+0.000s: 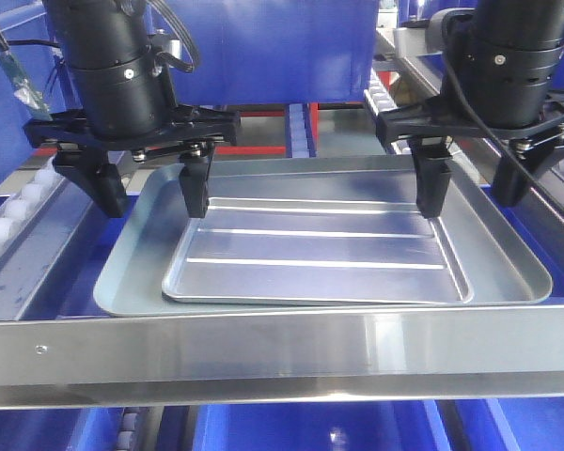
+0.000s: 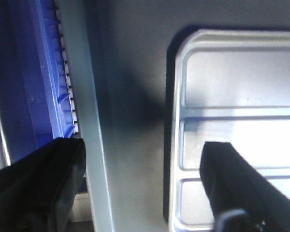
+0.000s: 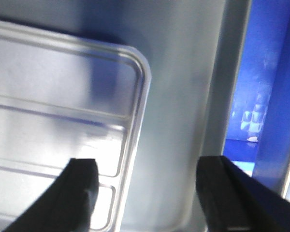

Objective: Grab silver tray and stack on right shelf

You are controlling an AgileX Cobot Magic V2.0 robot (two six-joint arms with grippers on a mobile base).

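Observation:
The silver tray [image 1: 315, 254], shiny with two long ribs, lies flat inside the larger dull grey tray [image 1: 512, 258] on the middle shelf, behind its polished front rail [image 1: 263, 352]. My left gripper [image 1: 150, 193] is open and empty. It straddles the left rims, one finger over the silver tray's far left corner, the other outside the grey tray. My right gripper [image 1: 472, 188] is open and empty and straddles the right rims the same way. The left wrist view shows the silver tray's [image 2: 232, 87] edge between the left gripper's [image 2: 140, 145] jaws. The right wrist view shows the silver tray [image 3: 53, 96] and the right gripper [image 3: 147, 166].
White rollers [image 1: 19, 202] run along the rail at the left. A big blue bin [image 1: 273, 47] stands behind the trays, and more blue bins [image 1: 310, 427] sit below the front rail. The grey tray's floor [image 2: 130, 121] shows between the rims in both wrist views [image 3: 183, 121].

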